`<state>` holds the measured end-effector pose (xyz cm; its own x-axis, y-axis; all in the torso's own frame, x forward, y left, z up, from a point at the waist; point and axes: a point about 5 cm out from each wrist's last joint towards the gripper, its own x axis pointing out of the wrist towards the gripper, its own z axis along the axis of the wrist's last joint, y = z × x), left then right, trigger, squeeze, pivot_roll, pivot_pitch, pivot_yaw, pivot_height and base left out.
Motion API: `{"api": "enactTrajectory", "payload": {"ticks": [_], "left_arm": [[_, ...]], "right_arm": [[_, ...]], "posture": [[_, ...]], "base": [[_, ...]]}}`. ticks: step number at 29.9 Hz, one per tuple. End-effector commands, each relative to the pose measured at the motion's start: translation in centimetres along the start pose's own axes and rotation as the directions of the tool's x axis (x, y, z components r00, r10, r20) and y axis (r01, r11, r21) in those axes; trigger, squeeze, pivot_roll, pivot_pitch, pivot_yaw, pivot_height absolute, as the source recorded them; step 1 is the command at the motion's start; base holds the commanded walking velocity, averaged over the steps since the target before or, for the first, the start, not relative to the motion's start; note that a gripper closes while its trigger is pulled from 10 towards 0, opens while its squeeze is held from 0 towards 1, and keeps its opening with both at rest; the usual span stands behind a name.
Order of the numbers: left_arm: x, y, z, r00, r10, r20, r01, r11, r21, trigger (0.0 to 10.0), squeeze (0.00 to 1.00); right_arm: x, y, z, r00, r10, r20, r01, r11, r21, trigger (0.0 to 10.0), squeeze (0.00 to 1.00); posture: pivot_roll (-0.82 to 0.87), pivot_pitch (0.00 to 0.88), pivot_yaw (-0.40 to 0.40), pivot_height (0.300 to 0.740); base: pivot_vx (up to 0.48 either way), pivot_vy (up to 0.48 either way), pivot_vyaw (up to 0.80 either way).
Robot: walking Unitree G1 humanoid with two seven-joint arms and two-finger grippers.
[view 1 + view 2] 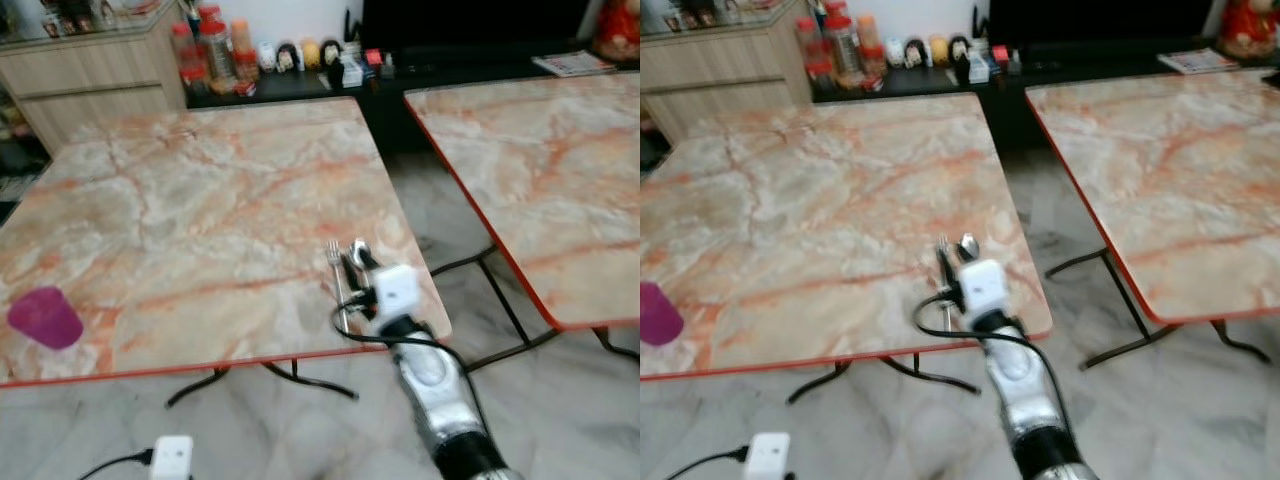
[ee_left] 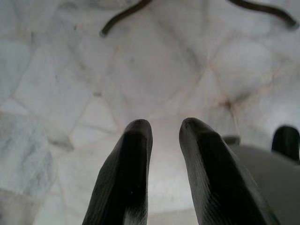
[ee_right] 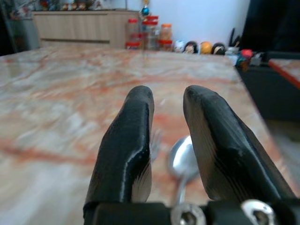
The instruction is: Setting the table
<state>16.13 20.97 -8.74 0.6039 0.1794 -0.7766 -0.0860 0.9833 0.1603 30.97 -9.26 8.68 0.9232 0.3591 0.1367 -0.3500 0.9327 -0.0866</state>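
Observation:
A silver fork (image 1: pixel 334 262) and a silver spoon (image 1: pixel 359 247) lie side by side near the front right corner of the marble table (image 1: pixel 200 200). My right gripper (image 1: pixel 352 265) rests low over them, its black fingers pointing toward the far side. In the right wrist view its fingers (image 3: pixel 136 136) stand apart; the spoon bowl (image 3: pixel 182 161) shows in the gap and the fork tines (image 3: pixel 154 139) beside the other finger. A pink cup (image 1: pixel 45 317) stands at the table's front left. My left gripper (image 2: pixel 164 126) hangs over the floor, fingers apart and holding nothing.
A second marble table (image 1: pixel 540 160) stands to the right, across a narrow gap of tiled floor (image 1: pixel 450 230). Behind the tables are a wooden cabinet (image 1: pixel 90 80) and a dark shelf with bottles (image 1: pixel 210 50) and small figures. Black table legs (image 1: pixel 300 378) curve under the near edge.

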Motion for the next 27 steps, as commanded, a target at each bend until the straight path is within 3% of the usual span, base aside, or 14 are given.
{"api": "enactTrajectory", "payload": {"ticks": [1,12,21,22,27], "left_arm": [[0.0,1.1,-0.2,1.000,0.023,-0.011,-0.022,1.000,0.015,10.0,0.00],[0.0,1.2,0.0,1.000,0.003,0.008,-0.003,1.000,-0.001,10.0,0.00],[-0.2,1.4,-0.6,1.000,0.000,-0.009,0.000,1.000,0.009,10.0,0.00],[-0.2,1.4,-0.7,1.000,-0.002,-0.009,0.002,1.000,0.011,10.0,0.00],[-0.2,1.2,-0.6,1.000,-0.012,-0.008,0.013,1.000,0.019,10.0,0.00]], "right_arm": [[0.6,1.1,0.9,0.999,0.018,0.035,-0.018,1.000,0.010,10.0,0.00],[-0.5,0.8,0.6,0.997,-0.079,0.006,0.079,0.997,0.003,10.0,0.00],[-2.7,-0.1,0.6,0.989,-0.142,-0.048,0.138,0.987,-0.078,10.0,0.00],[-3.1,-0.5,0.5,0.983,-0.168,-0.068,0.163,0.983,-0.081,10.0,1.00],[-4.1,-1.6,0.0,0.961,-0.243,-0.132,0.229,0.967,-0.113,10.0,1.00]], "posture": [[0.03,0.022,0.036,0.740],[0.02,0.047,0.042,0.740],[0.01,0.070,0.050,0.740],[0.00,0.073,0.052,0.740],[0.00,0.078,0.056,0.740]], "base": [[0.345,0.000,0.00],[0.000,0.000,0.00],[0.000,0.000,0.00],[0.000,0.000,0.00],[0.000,0.000,0.00]]}}
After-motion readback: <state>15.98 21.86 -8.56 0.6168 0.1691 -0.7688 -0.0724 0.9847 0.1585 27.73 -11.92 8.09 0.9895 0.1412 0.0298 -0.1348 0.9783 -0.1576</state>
